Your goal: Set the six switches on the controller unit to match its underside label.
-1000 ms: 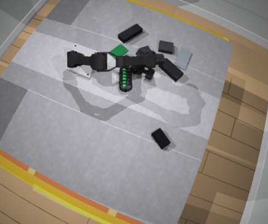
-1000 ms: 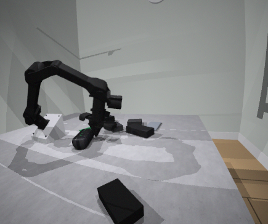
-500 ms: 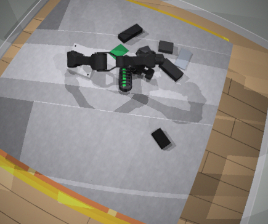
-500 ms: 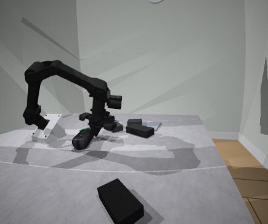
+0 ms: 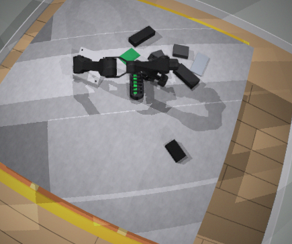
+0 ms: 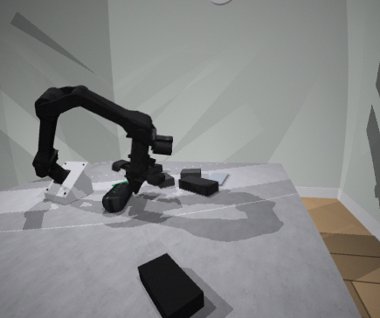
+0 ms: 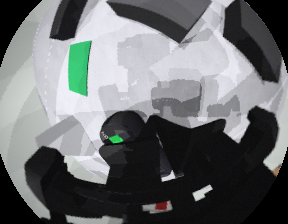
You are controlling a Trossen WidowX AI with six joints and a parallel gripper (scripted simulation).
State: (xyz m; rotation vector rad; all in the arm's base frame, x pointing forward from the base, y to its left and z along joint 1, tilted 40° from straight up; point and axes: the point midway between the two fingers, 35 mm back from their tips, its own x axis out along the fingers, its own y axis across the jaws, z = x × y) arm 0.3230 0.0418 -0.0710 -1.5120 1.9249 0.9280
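Observation:
The dark grey controller unit (image 5: 135, 90) (image 6: 114, 198) (image 7: 118, 141) lies flat on the bench with its switches facing up. A row of green switch ends shows along its top. My gripper (image 5: 137, 75) (image 6: 132, 188) (image 7: 152, 117) is shut and empty. It points down, with its tips beside the unit's far end, at its right side. I cannot tell whether it touches. The arm hides that end of the unit in the top view. The label on the underside is hidden.
A green flat square (image 5: 129, 54) (image 7: 79, 67) lies behind the unit. Dark blocks (image 5: 141, 35) (image 5: 180, 51) (image 5: 186, 76) (image 6: 198, 184) and a pale plate (image 5: 200, 64) lie to the right. One black block (image 5: 175, 151) (image 6: 170, 286) lies alone near the front. The arm's white mount (image 6: 67, 183) stands at left.

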